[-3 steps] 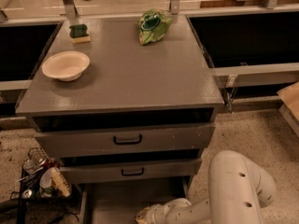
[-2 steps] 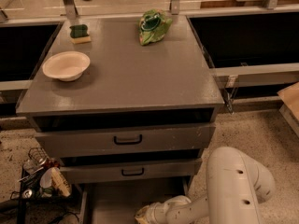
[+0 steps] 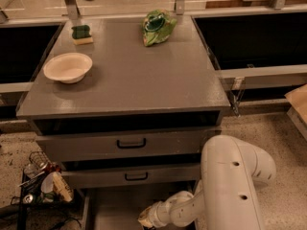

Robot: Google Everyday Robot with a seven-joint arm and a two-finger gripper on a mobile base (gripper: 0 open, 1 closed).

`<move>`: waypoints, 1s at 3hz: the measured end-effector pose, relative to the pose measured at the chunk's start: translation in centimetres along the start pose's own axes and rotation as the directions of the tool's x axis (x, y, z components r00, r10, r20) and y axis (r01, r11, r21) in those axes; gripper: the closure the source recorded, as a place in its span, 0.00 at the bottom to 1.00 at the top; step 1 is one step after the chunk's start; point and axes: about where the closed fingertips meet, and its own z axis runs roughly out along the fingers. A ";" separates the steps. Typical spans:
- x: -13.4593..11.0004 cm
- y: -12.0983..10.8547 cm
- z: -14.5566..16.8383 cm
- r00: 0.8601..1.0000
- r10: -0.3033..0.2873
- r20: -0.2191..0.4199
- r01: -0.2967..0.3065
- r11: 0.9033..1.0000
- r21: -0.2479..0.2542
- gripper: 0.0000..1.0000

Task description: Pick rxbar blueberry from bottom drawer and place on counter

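Grey drawer, white arm: we're at the lifting step, already on the way up.

Our pale gripper (image 3: pixel 145 218) sits low inside the shallow grey bottom drawer (image 3: pixel 112 206), at the end of the curved white plastic arm (image 3: pixel 230 176); spread or clamped, we cannot tell. The dark navy rxbar blueberry isn't in sight, and we judge it hidden by the arm or below the frame. Next up: keep hold of the bar, lift clear of the drawer, and swing to the broad matte grey counter (image 3: pixel 144 83), where bare space lies between the cream round bowl (image 3: pixel 68 67) and the crumpled green chip bag (image 3: pixel 157 27).
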 end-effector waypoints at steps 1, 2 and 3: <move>-1.0 -0.3 -1.6 0.999 -0.026 -0.029 0.026 1.000 0.002 1.00; -1.8 -0.6 -3.2 0.998 -0.046 -0.050 0.046 0.999 0.010 1.00; -2.4 -0.9 -4.8 0.995 -0.062 -0.079 0.064 0.998 0.020 1.00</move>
